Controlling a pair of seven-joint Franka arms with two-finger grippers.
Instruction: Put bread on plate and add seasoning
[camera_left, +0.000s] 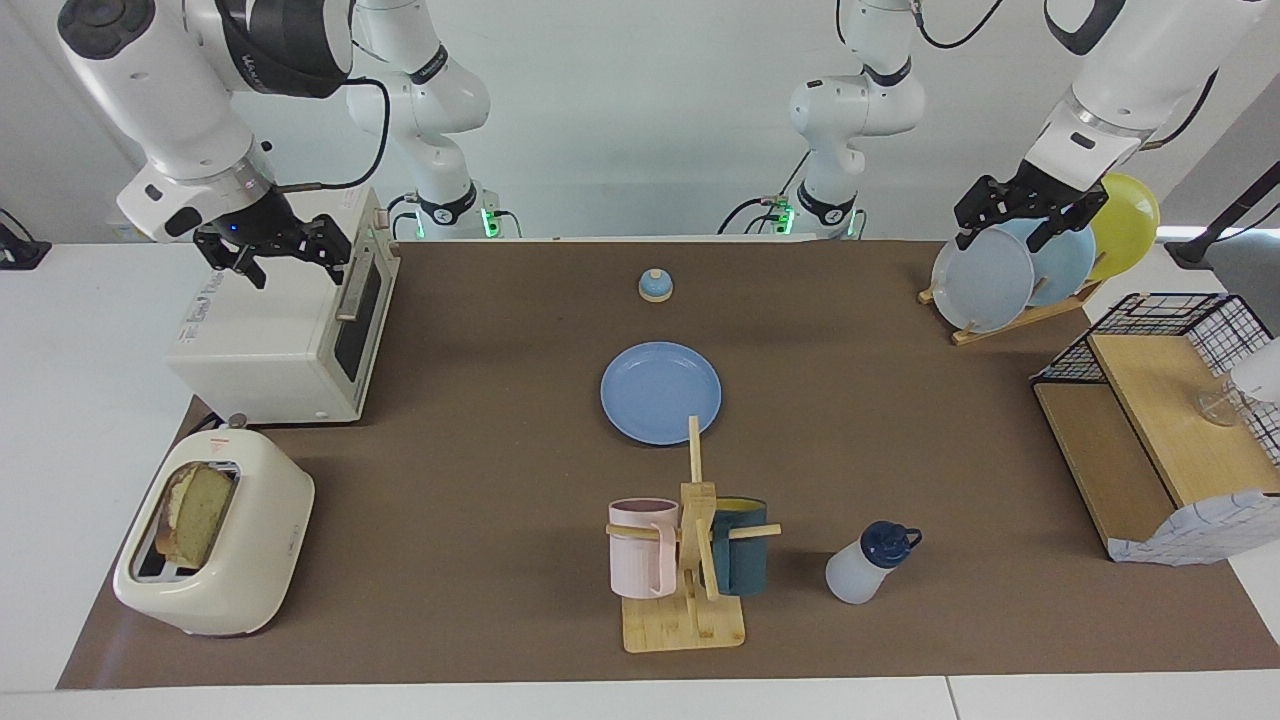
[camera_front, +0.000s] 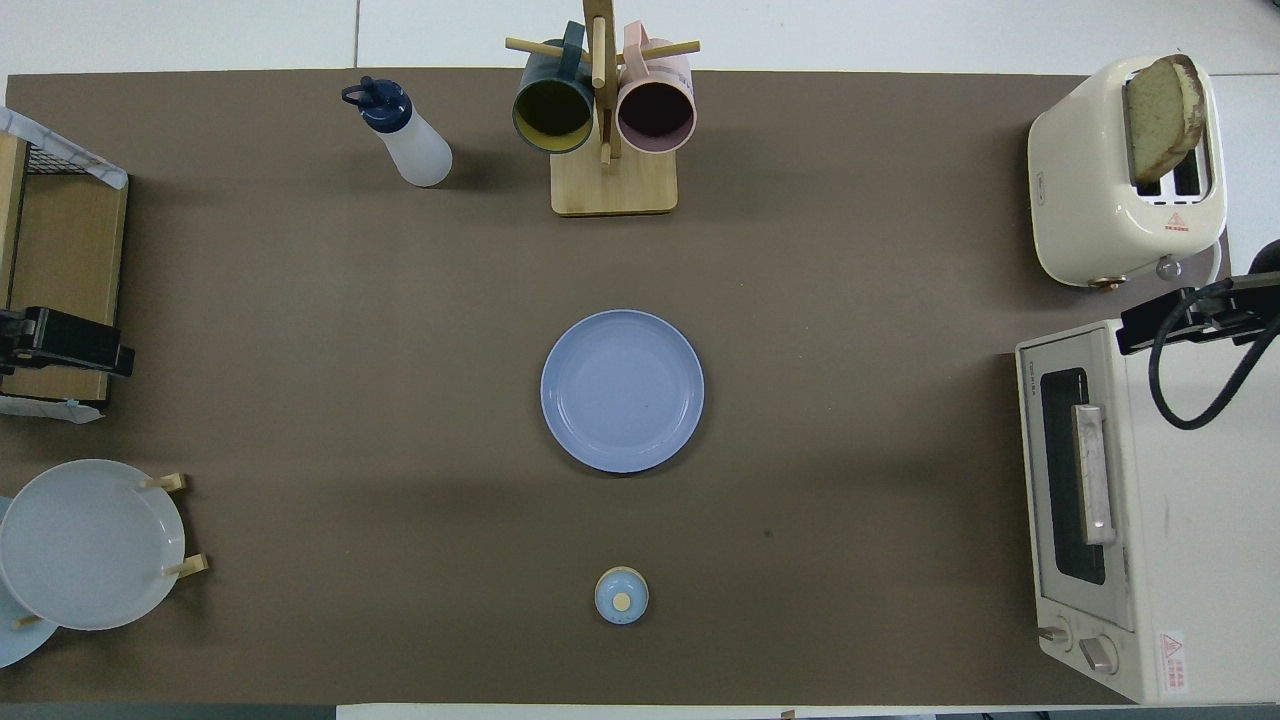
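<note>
**Bread waits in the toaster, plate stands ready**

In one slot of the cream-coloured plastic toaster (camera_left: 215, 535), at the right arm's end of the table, the squarish slice of toast with a pale crumb and brown crust (camera_left: 196, 513) stands on edge, its upper half clear of the slot. The flat round light-blue plastic plate (camera_left: 661, 391) lies bare at the middle of the brown mat, well apart from the toaster. The small translucent white bottle with a dark navy cap (camera_left: 868, 565) stands farther from the robots than the plate, beside the wooden mug stand (camera_left: 692, 560).

The right gripper (camera_left: 272, 252) hangs over the white toaster oven (camera_left: 285, 340), fingers spread and holding nothing. The left gripper (camera_left: 1020, 213) hangs near the wooden rack of upright plates (camera_left: 1010, 272), likewise spread and holding nothing.

The bread looks light and fairly stiff but crumbly, so a gentle pinch across its two flat faces, on the exposed top edge, should lift it straight up without tearing. The bottle is probably light, smooth and slightly squeezable; gripping its body below the cap seems safest, since too firm a squeeze could dent it or let it slip.
</note>
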